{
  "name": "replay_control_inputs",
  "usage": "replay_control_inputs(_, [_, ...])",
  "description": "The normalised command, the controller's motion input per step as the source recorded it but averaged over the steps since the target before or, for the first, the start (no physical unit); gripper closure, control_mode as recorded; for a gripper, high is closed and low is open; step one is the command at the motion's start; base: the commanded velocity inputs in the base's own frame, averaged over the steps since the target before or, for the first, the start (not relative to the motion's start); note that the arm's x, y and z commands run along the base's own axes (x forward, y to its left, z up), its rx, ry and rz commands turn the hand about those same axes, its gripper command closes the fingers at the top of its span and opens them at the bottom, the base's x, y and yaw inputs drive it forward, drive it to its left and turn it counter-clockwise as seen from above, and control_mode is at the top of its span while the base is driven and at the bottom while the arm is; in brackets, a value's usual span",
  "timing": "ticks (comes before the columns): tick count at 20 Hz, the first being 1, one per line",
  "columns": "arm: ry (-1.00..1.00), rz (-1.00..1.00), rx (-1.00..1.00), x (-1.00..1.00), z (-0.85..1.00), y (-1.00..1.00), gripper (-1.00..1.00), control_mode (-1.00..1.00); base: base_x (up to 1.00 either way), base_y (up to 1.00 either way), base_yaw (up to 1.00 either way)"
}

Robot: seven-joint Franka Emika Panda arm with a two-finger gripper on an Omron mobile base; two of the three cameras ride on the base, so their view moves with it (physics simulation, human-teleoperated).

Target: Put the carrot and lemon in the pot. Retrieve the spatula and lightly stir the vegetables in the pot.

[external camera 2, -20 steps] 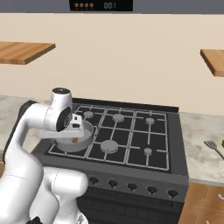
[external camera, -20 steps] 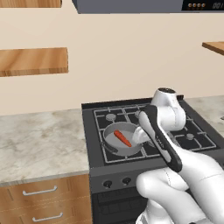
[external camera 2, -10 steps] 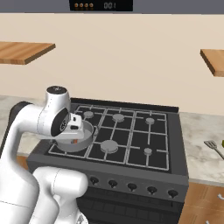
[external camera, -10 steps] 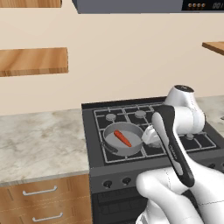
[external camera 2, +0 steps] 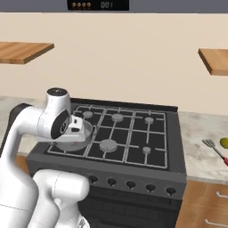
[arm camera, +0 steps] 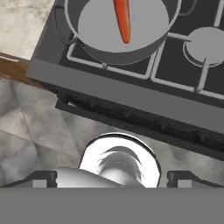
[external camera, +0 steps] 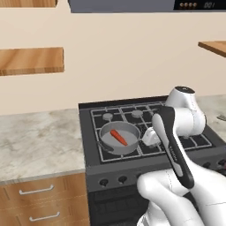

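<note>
Arm folded over the stove front, pincer [external camera: 149,137] open and empty beside the pot [external camera: 118,137]; carrot [external camera: 118,137] lying inside the pot; lemon [external camera 2: 224,142] and spatula [external camera 2: 213,148] on the right bench [external camera 2: 200,147]

We see an orange-red carrot [external camera: 118,137] in a grey metal pot [external camera: 107,133] on the black stove [external camera 2: 133,133]. The bench [external camera: 35,137] is mottled beige-grey stone over wooden drawers [external camera: 42,203]. On the far bench lie a yellow-green lemon [external camera 2: 224,143] and a grey-bladed, red-handled spatula [external camera 2: 214,149].
</note>
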Motion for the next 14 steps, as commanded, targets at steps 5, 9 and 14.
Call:
replay_control_inputs(5, [0.00,0.00,0.00,0.00,0.00,0.00,-1.00,1.00,-0.54,-0.85,-0.16])
replay_control_inputs(9, [0.00,0.00,0.00,0.00,0.00,0.00,-1.00,1.00,-0.02,-1.00,-0.04])
replay_control_inputs(14, [0.00,0.00,0.00,0.00,0.00,0.00,-1.00,1.00,0.00,-1.00,0.00])
